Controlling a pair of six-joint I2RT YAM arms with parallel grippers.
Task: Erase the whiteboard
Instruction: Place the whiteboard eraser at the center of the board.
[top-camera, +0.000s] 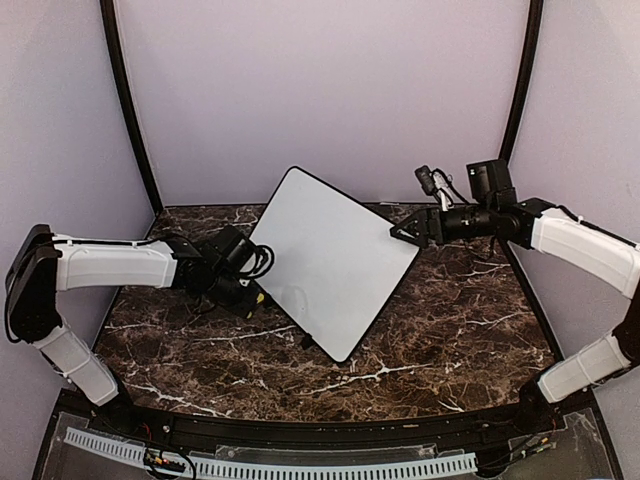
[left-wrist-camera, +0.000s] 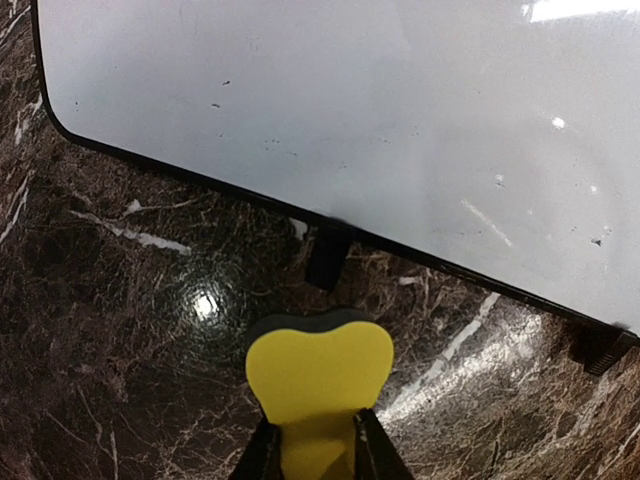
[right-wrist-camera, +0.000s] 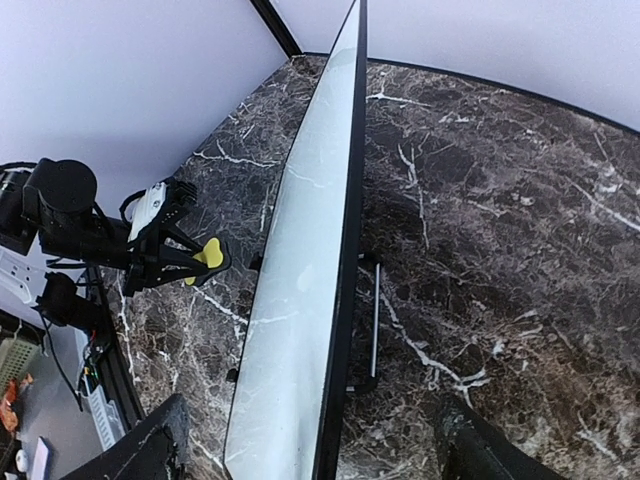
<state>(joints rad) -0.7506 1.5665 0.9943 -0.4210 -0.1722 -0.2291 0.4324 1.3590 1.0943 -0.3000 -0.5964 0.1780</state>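
Note:
The whiteboard stands tilted on the marble table, its black-framed white face turned to the left. In the left wrist view the whiteboard looks wiped, with only a few small dark specks. My left gripper is shut on a yellow eraser with a dark pad, held just short of the board's lower edge and apart from it. My left gripper also shows from above. My right gripper is open at the board's right corner. In the right wrist view the board's edge runs between its spread fingers.
The dark marble table has purple walls behind and at both sides. Black stand feet stick out under the board's lower edge. A thin metal support rod props the board from behind. Cables hang by my left wrist.

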